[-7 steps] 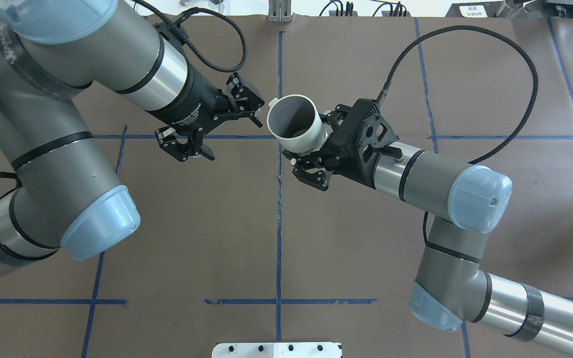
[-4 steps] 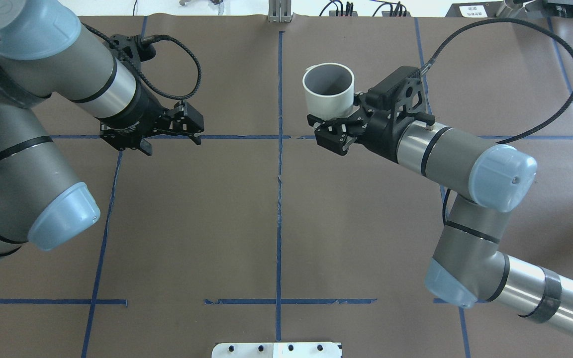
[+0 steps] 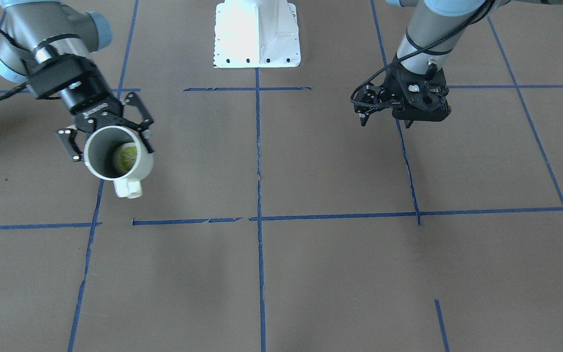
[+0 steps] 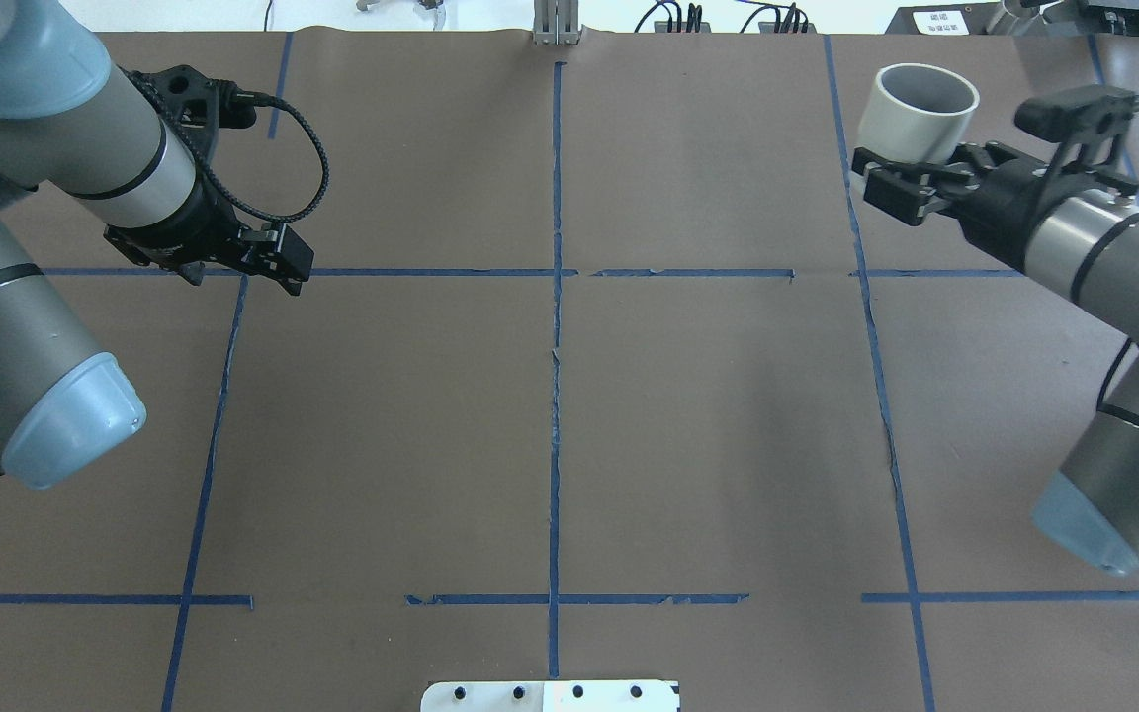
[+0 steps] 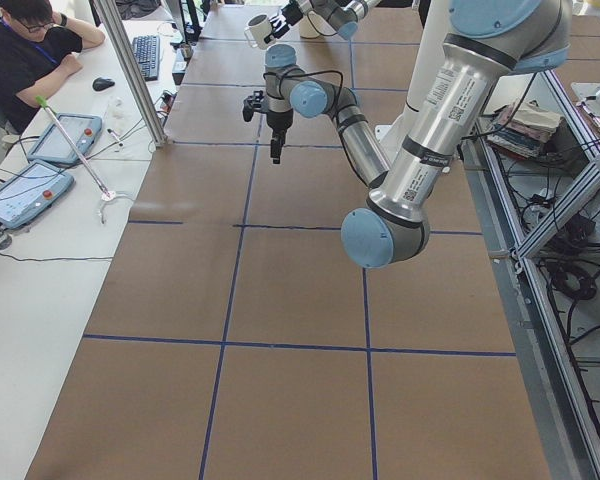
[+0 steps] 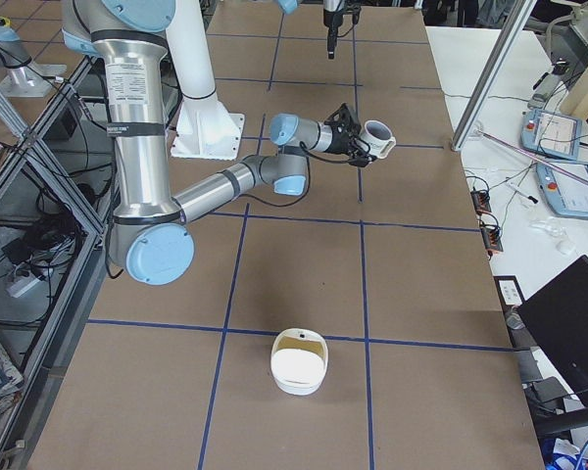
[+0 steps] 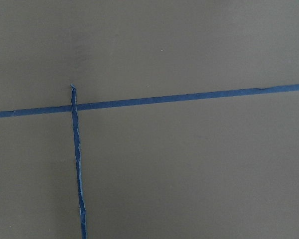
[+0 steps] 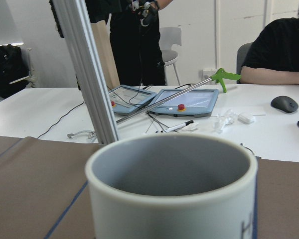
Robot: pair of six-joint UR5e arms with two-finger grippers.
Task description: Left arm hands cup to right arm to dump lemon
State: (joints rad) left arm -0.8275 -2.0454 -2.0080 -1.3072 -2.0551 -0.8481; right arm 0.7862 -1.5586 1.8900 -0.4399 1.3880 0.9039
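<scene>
Two silver arms with light-blue joint caps reach over one brown paper-covered worktop [image 4: 550,445]: the left arm [image 4: 26,247] and the right arm [image 4: 1113,247]. Two black pincers: the left pincer [image 4: 283,262], the right pincer [image 4: 901,188]. One white grey-lined mug [image 4: 916,119], upper right overhead. One yellow-green lemon [image 3: 125,157] inside it. One white rounded bowl [image 6: 299,364], lower centre of the right-side view.

cup [image 4: 920,119] between right gripper [image 4: 911,183] fingers | lemon [image 3: 125,157] in cup | handle on cup's side away from gripper | left gripper [image 4: 273,262] well apart, above tape crossing [image 7: 74,105]
</scene>
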